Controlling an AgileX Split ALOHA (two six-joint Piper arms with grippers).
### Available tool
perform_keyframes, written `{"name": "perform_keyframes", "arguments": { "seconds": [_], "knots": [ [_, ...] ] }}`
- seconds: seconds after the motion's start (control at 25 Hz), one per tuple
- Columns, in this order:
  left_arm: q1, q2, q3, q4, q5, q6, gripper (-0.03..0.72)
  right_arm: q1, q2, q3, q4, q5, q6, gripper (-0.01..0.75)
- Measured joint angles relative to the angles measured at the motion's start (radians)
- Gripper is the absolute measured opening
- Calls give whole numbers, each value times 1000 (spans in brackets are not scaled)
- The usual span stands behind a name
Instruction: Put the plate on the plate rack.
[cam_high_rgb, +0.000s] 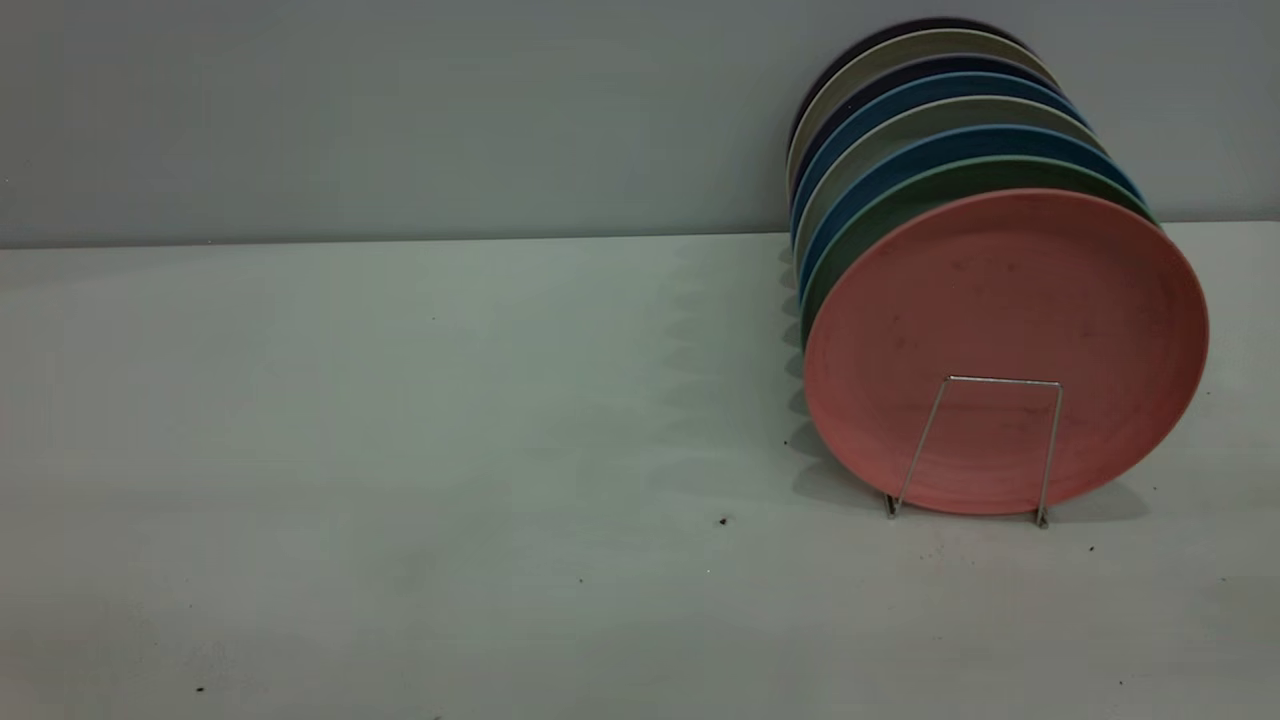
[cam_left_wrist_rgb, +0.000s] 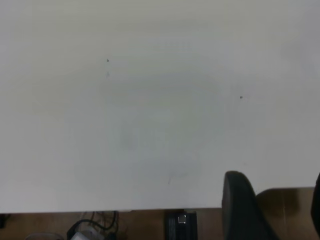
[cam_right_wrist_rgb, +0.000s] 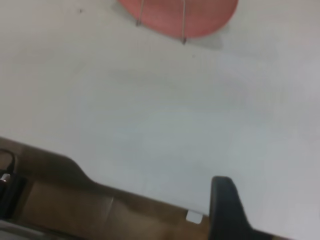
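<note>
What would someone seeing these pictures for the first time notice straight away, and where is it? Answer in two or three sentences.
The eye goes first to the salmon-pink plate, standing on edge at the right of the exterior view, at the front of a row of blue, grey and green plates. A loop of the silver wire plate rack crosses its lower face. The rest of the pale table is bare, and neither arm appears in that view.

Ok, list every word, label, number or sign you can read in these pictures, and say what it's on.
No readable text in any view.
Plate: faint scuffs only, no print.
Rack: bare wire, no label.
Table: dark specks, no markings.
Small white tag at the table edge in the right wrist view: too blurred to read.
Dark box below the table edge in the left wrist view: nothing legible.
</note>
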Motion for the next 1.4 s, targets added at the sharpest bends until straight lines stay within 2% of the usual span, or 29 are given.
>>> {"name": "perform_keyframes", "arguments": {
  "seconds": [0.16, 0.28, 0.44, 1.4],
  "knots": [
    [0, -59, 41, 17, 2, 0, 383, 0, -48, 104, 0, -74, 31, 456],
    [0, -86, 62, 23, 2, 0, 383, 2, -62, 149, 0, -86, 32, 456],
    [0, -91, 90, 23, 5, 0, 383, 30, -68, 153, 0, -88, 33, 456],
    [0, -91, 101, 23, 11, -3, 376, 31, -68, 153, -1, -90, 35, 456]
  ]
}}
